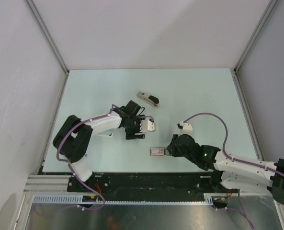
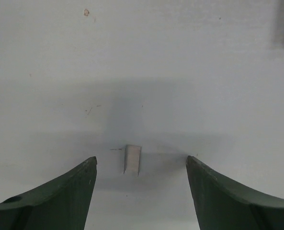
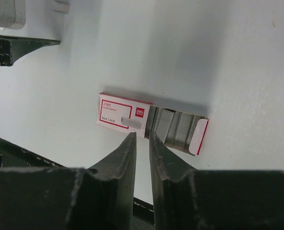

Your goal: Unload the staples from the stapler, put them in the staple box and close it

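The stapler point(image 1: 148, 99), cream with a black top, lies on the table beyond both arms, with no gripper on it. My left gripper point(image 1: 136, 130) points down at the table, open wide point(image 2: 141, 159). A short grey strip of staples point(image 2: 132, 160) lies flat on the surface between its fingers point(image 2: 79, 191), touching neither. My right gripper point(image 1: 167, 152) hovers at the near edge of a pink-and-white staple box point(image 3: 123, 114). Its fingers point(image 3: 125, 153) stand a narrow gap apart with nothing between them point(image 3: 142, 136).
The staple box point(image 1: 156, 152) lies near the table's front edge, its inner tray point(image 3: 177, 128) slid partly out and showing rows of staple strips. The left gripper's finger point(image 3: 17, 45) shows at the top left of the right wrist view. Walls enclose the table on three sides.
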`<state>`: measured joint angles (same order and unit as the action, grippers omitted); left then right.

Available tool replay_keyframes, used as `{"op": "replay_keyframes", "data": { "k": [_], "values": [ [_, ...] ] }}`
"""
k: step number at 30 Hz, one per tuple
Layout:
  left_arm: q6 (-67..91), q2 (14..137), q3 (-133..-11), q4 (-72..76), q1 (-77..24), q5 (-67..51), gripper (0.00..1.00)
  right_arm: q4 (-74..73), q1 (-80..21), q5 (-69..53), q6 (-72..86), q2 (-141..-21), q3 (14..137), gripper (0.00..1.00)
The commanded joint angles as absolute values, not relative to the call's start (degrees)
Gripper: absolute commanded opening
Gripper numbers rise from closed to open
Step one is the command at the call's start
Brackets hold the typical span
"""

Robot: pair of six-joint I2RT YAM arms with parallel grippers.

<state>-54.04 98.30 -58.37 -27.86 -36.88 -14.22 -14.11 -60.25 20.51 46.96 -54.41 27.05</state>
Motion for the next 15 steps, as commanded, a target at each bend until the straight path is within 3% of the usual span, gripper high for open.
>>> {"op": "replay_keyframes", "data": {
  "k": [1, 10, 15],
  "values": [
    [-56.79, 100.97, -60.30, -28.70, -37.20, -13.82, 0.79, -10.64, -58.53, 19.47, 47.31, -52.82, 26.07, 0.22],
    [-55.90, 102.82, -62.16, -29.05, -37.11, -12.33, 0.76, -9.62, -57.00, 17.26, 46.78, -52.25, 25.20, 0.21],
    [-55.93, 103.42, -62.50, -29.48, -37.15, -11.81, 0.66, -9.33, -56.65, 16.61, 46.54, -52.12, 24.97, 0.20]
  ]
}}
